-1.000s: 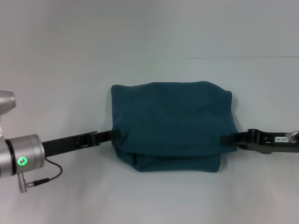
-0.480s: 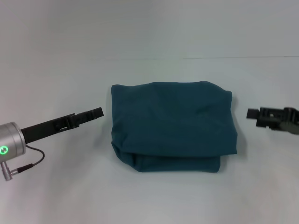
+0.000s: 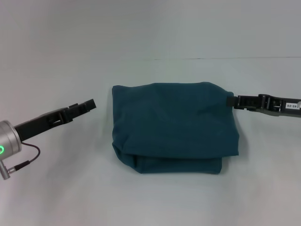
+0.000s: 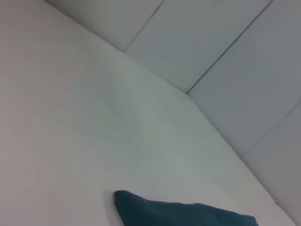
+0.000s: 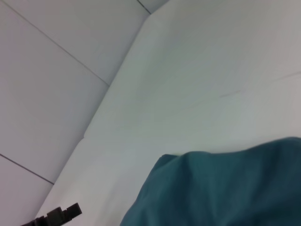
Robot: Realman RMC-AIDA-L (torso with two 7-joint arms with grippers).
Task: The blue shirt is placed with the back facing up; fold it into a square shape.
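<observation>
The blue shirt point(image 3: 174, 127) lies folded into a rough square in the middle of the white table, with a lower layer showing along its near edge. My left gripper point(image 3: 88, 105) hovers to the shirt's left, a short gap away from the cloth. Over on the other side, my right gripper point(image 3: 233, 100) has its tip at the shirt's far right corner, touching or just over the fabric. A corner of the shirt point(image 4: 178, 214) shows in the left wrist view. In the right wrist view the shirt point(image 5: 225, 188) fills the lower part, with the left gripper point(image 5: 56, 216) far off.
The white table point(image 3: 56, 188) spreads on all sides of the shirt. A pale wall point(image 3: 150, 28) rises behind its far edge. My left arm's silver wrist with a cable point(image 3: 9, 148) sits at the left border.
Both grippers left the shirt's sides a second ago. The left one has drawn back to the left. The right one pulled away, then came in at the shirt's far right corner.
</observation>
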